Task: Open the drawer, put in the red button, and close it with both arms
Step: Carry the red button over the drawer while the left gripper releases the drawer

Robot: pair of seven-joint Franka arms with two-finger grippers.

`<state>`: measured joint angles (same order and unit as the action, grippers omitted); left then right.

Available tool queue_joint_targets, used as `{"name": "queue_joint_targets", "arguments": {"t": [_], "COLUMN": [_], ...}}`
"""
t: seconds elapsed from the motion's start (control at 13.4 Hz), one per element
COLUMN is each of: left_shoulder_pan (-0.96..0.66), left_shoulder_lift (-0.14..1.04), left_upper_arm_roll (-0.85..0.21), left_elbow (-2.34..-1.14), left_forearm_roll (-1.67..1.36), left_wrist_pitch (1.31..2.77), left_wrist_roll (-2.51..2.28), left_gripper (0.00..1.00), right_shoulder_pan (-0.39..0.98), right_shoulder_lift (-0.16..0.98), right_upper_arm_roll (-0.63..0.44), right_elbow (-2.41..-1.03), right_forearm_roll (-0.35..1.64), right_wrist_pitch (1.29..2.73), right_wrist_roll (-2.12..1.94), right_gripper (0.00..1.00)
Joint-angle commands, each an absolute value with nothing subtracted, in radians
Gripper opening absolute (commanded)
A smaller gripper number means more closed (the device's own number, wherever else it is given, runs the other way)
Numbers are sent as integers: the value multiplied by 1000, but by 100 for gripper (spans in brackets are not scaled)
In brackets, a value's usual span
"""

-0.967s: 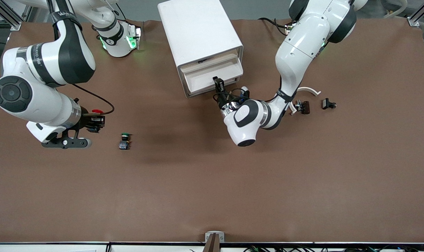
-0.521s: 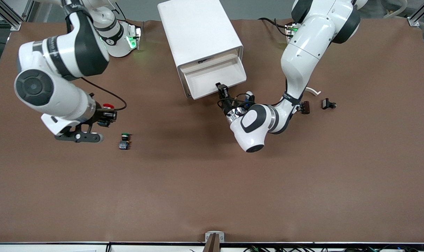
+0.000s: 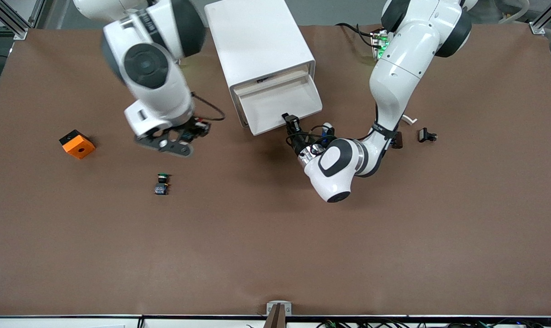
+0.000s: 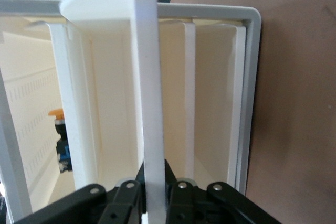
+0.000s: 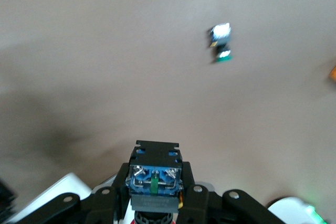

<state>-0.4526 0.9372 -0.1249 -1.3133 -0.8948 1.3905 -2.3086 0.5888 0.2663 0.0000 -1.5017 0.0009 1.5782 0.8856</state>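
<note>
1. Your left gripper (image 3: 293, 122) was clenched on the front lip of the drawer (image 3: 280, 102). The left wrist view showed the cream panel pinched between the fingers (image 4: 126, 195). I judge that the grip was there to pull the tray out of the cabinet (image 3: 257, 41).
2. Your right gripper (image 3: 194, 130) was closed on the red button (image 5: 155, 179) and hung over bare table. With the front view read as a clock face, it sat at about nine o'clock from the drawer front and one o'clock from the green button (image 3: 161, 183).
3. The red button was up in the air in that grasp, not yet in the drawer. Its long axis ran from cap to base, roughly in line with the fingers. The blue-grey base faced away from the wrist, with the cap tucked toward the palm (barely visible).
4. The drawer stood out with its tray open upward. Its sliding axis pointed to about five o'clock, which left room to lower the button in from above.
5. An orange block (image 3: 77, 144) lay well apart, at about nine o'clock.
</note>
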Motion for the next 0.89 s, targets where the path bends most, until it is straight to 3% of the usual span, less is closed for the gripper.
{"name": "queue_joint_targets", "arguments": {"t": [0.0,0.22,0.3,0.82], "left_shoulder_pan": [-443,-428,-423,-364], "left_shoulder_lift": [931,927,927,894], "left_upper_arm_roll": [-103,-103,-103,-54], "left_elbow": [-1318,-1318,-1316,-1250], "left_forearm_roll": [-896,-896,-896,-881], "left_wrist_pitch": [1439,1439,1439,1437], "left_wrist_roll": [-2267,-2267,-2266,-2212], "left_gripper": [59,91,95,100], "right_shoulder_pan": [666,712,725,778], "right_shoulder_lift": [262,270,282,356], "right_upper_arm_roll": [-14,-14,-12,-12], "right_elbow": [-1503,-1505,-1505,-1523], "right_forearm_roll": [101,138,146,199], "right_wrist_pitch": [1621,1684,1710,1802], "right_wrist_roll": [1090,1248,1308,1545], "right_gripper": [23,23,23,22]}}
